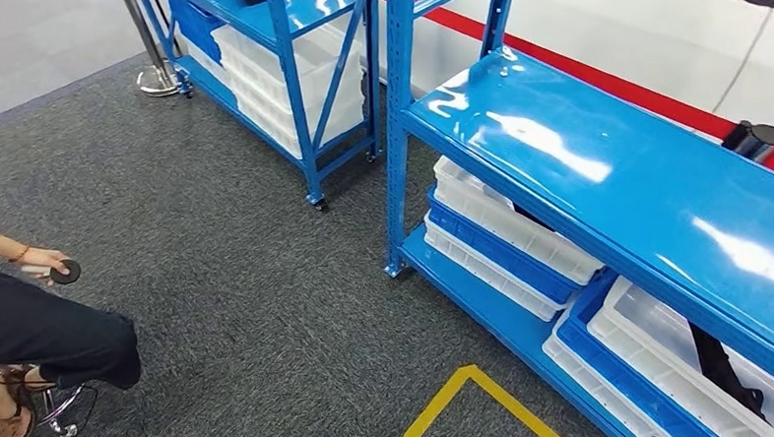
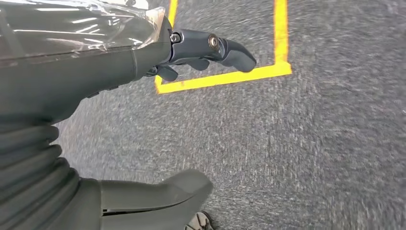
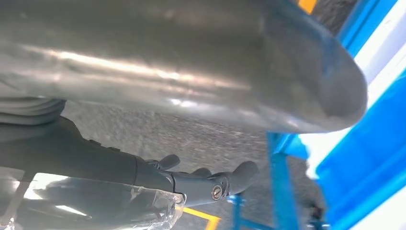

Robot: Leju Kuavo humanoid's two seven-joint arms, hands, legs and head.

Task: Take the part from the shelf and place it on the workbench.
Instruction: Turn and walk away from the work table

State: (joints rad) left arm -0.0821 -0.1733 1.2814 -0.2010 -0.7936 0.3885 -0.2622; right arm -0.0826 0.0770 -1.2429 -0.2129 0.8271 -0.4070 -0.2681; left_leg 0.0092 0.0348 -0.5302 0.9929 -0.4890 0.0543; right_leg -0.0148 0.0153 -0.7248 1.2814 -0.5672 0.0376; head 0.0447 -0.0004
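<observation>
Right hand (image 3: 191, 179) with dark fingers (image 3: 242, 173) stretched out, holding nothing, above grey carpet (image 3: 191, 136). Blue shelf post (image 3: 282, 187) just beyond fingertips; yellow floor line (image 3: 203, 216) near.

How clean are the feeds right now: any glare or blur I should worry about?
Head view: sharp, but white glare streaks the glossy blue shelf top. Left wrist view: grey carpet smeared by motion blur, left robot hand crisp. Right wrist view: a blurred silver surface covers the upper half; blue shelf frame soft.
</observation>
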